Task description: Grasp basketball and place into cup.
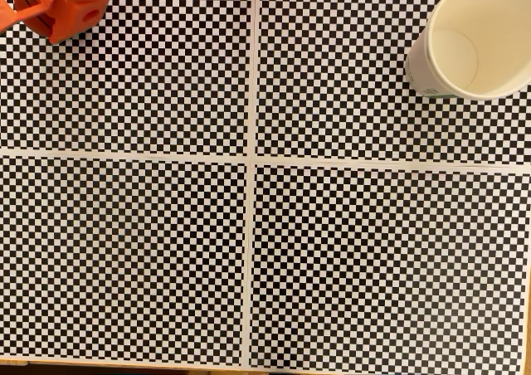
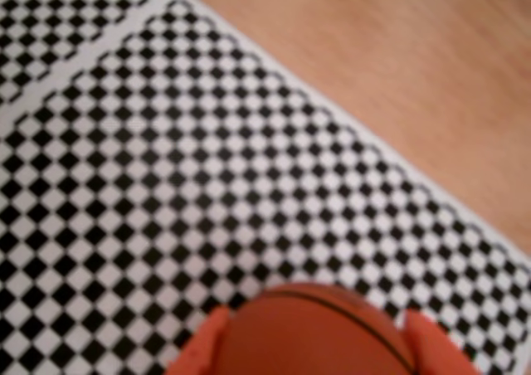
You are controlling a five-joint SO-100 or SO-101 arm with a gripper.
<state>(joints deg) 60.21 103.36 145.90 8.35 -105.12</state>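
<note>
A robotics test bench: checkerboard sheets [image 1: 166, 250] over a wooden tabletop [image 2: 415, 76].

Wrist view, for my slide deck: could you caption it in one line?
Hand gripping the basketball between its orange fingers above the checkered mat, wooden surface beyond.

I see the surface [image 1: 124, 367] covered by four checkered sheets [image 1: 124, 250] in black and white, laid edge to edge so their pale margins form a cross near the middle of the fixed view. The cup [image 1: 473, 39] stands upright on the top-right sheet, mouth open, its inside plain and pale. In the wrist view, bare wood [image 2: 398, 76] of the surface runs beside a sheet's white border.
</note>
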